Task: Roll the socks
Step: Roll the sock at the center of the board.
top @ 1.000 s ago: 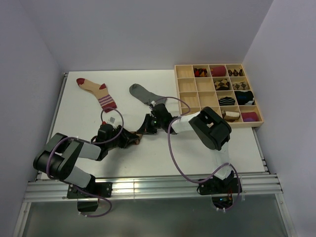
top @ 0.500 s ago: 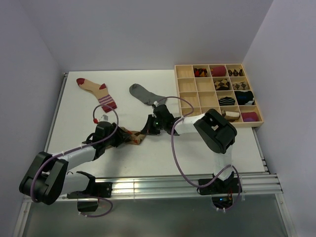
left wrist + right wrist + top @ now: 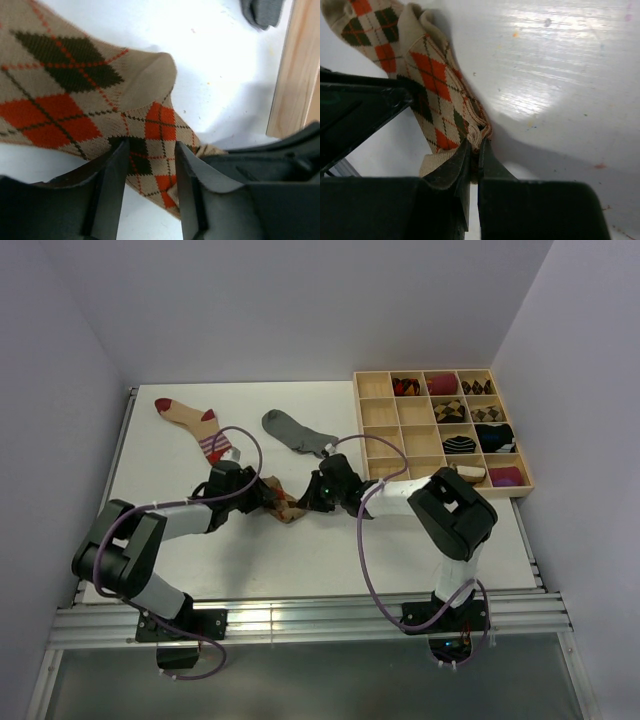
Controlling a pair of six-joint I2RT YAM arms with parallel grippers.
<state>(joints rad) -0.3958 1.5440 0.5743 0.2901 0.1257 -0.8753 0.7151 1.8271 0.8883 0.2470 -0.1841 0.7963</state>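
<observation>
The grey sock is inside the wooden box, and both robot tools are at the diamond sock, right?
No. The top view shows the grey sock on the table, left of the wooden box. The left tool and right tool are at the diamond sock.

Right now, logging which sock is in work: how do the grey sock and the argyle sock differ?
The plain grey fabric sock lies flat, untouched; the brown argyle fabric sock is folded, its edge pinched by the right end effector. Grey is one colour; argyle has red and dark diamonds. Both lie on the white table.
</observation>
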